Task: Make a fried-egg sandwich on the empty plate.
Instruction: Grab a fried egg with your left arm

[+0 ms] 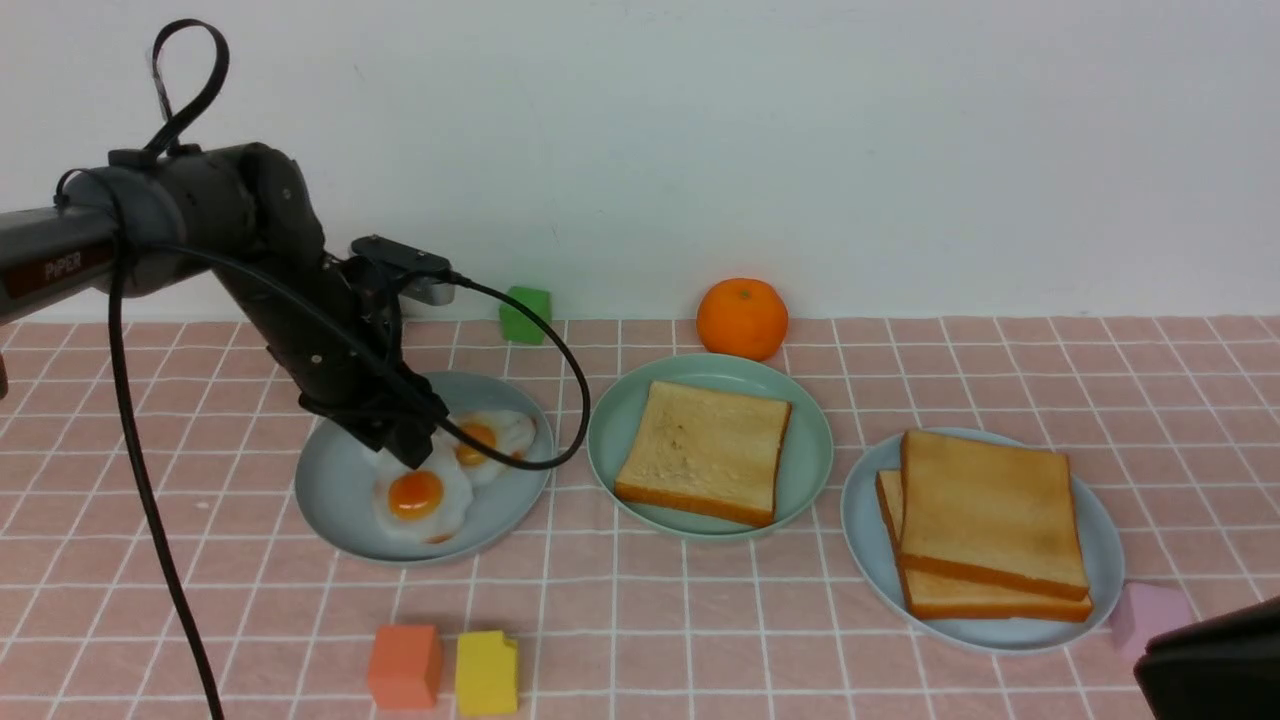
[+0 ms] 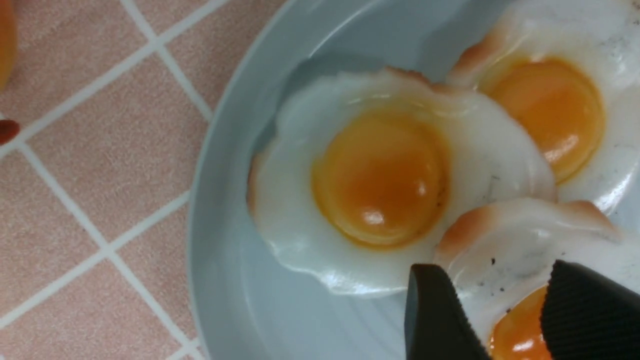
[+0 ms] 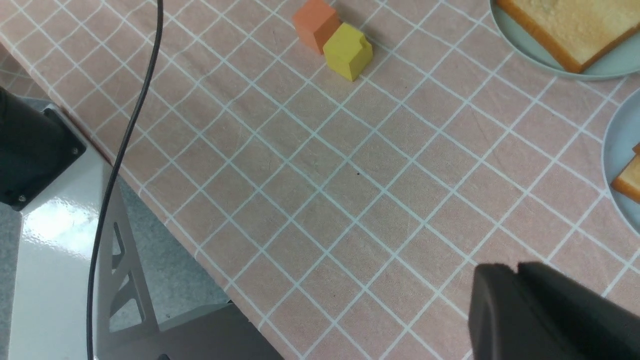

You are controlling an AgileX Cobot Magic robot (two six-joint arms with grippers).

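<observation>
My left pincer (image 2: 495, 285) hangs released over the blue-grey plate (image 1: 330, 490) toward the left edge of the table (image 1: 640, 600). Its fingers (image 2: 435, 315) stand apart either side of a fried egg (image 2: 520, 240), with two more eggs (image 2: 380, 180) beside it. My right pincer (image 3: 517, 272) is clenched on nothing near the front right corner. The mint-green plate (image 1: 815, 450) sits mid-table, carrying one toast slice (image 1: 705, 450). A toast stack (image 1: 990, 510) lies on the right-hand plate (image 1: 1000, 635).

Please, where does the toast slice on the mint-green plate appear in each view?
Front view: the toast slice lies on the mint-green plate, at the centre, in front of the orange.
Left wrist view: not in it.
Right wrist view: cut off at the picture's edge, beyond the yellow block.
Shared landmark, front and right wrist: that yellow block.
</observation>
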